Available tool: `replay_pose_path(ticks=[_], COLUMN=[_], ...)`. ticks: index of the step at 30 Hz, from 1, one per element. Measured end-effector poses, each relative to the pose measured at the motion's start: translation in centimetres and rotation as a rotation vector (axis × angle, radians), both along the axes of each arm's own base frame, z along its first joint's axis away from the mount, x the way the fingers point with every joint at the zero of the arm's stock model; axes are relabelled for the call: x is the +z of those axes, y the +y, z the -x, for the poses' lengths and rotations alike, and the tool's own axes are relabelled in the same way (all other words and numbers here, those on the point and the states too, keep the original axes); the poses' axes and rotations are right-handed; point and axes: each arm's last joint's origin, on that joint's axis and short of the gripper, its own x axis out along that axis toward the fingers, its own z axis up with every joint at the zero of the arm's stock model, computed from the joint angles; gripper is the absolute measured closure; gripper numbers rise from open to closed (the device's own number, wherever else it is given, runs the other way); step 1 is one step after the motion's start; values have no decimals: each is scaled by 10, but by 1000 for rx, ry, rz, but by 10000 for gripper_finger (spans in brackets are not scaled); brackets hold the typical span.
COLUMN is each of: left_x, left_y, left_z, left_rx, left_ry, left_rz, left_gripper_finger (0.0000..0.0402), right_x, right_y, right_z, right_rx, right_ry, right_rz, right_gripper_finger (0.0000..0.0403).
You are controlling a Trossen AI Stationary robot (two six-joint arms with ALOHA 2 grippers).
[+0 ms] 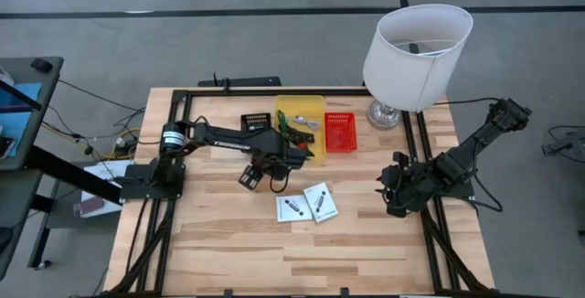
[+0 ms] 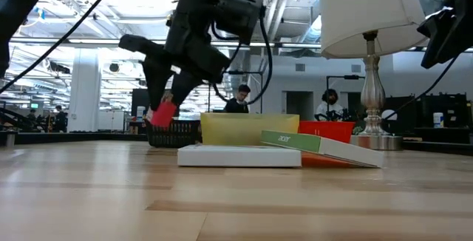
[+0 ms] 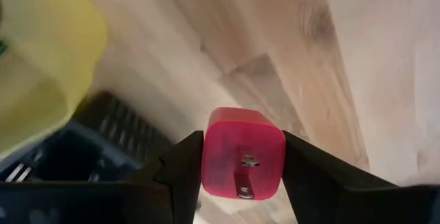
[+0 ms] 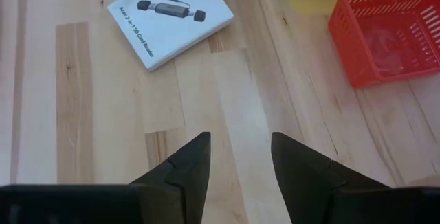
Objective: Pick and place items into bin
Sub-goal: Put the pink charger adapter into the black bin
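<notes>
My left gripper (image 3: pixel 242 165) pinches a pink-red cube (image 3: pixel 243 157) with metal prongs between its two fingers, and holds it in the air above the table (image 1: pixel 228 243), near the black basket (image 1: pixel 255 122). The yellow bin (image 1: pixel 301 112) stands between the black basket and the red basket (image 1: pixel 339 132); a green-handled tool (image 1: pixel 294 126) and a small silver cable (image 1: pixel 309 122) lie in it. I cannot tell what is in the black basket. Of the two white boxes (image 1: pixel 307 204), one lies flat on the wood and the other leans with one end up on it. My right gripper (image 4: pixel 240 157) waits at the right table edge, fingers spread, holding nothing.
</notes>
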Motion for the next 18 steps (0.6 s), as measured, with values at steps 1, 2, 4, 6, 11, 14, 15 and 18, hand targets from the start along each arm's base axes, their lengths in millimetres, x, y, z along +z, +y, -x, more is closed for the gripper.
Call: replay_pose_path(ticks=[1,2,4,6,11,14,15,18], left_x=[4,7,16,25,52,68,73,84], left_y=[1,3,6,11,27,44,50,74], left_z=[1,3,7,10,21,28,31,37], left_rx=[5,10,22,29,84,134,150,216], left_ry=[-7,-14,-26,-52,-149,-230,-258,-343], left_rz=[-9,-15,-30,-55,-84,-96,-100,-96], left_gripper_finger=[232,232,232,232,232,232,232,232], right_x=[0,0,0,0,0,0,0,0], right_y=[0,0,0,0,0,0,0,0], right_z=[0,0,0,0,0,0,0,0], right_rx=[0,0,0,0,0,0,-1,-6], right_ry=[0,0,0,0,0,0,0,-1], right_rz=[0,0,0,0,0,0,0,-4], right_gripper_finger=[255,255,255,253,253,255,255,253])
